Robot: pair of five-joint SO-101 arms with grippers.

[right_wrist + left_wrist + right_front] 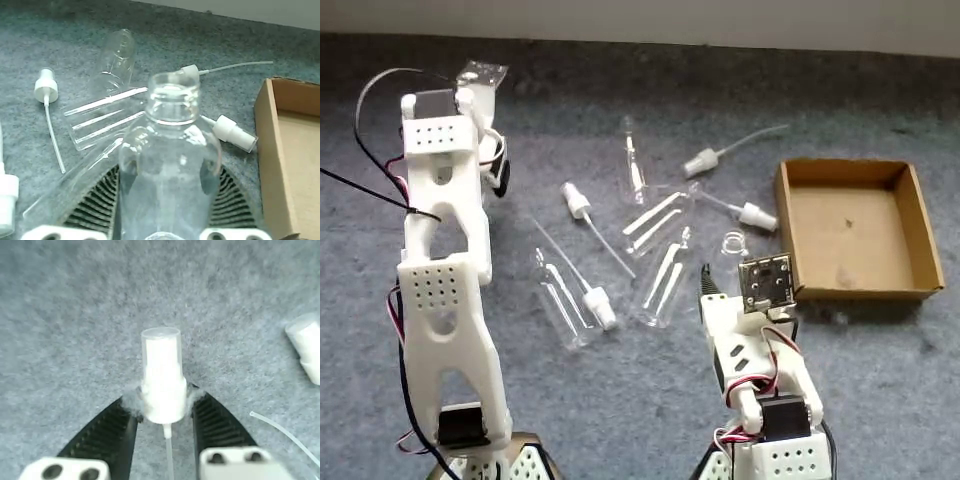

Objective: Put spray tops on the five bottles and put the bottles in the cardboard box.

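Left wrist view: left tool (164,403) clamped on a spray top (161,375), dip tube free, prob. for insertion. Right tool (169,174) grips a bottle (170,135), open neck clear to take it, near the cardboard box (788,215) at table's right edge.

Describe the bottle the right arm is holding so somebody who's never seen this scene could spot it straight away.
Find the cardboard box at the right of the grey carpet. Just off its near-left corner, the right gripper has a clear bottle between its jaws, open mouth uncapped. The other bottles lie loose on the carpet; this is the one being gripped.
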